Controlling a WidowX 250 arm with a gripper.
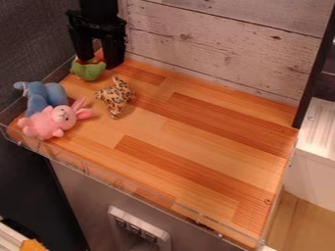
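Counter (196,139), fingers (114,51) by green toy (89,72), 3 other plushes (44,124)

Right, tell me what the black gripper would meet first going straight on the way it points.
The gripper points down, so most likely the green toy right at its fingertips. Depth is unclear at this slant, so the wooden surface beside it could come first.
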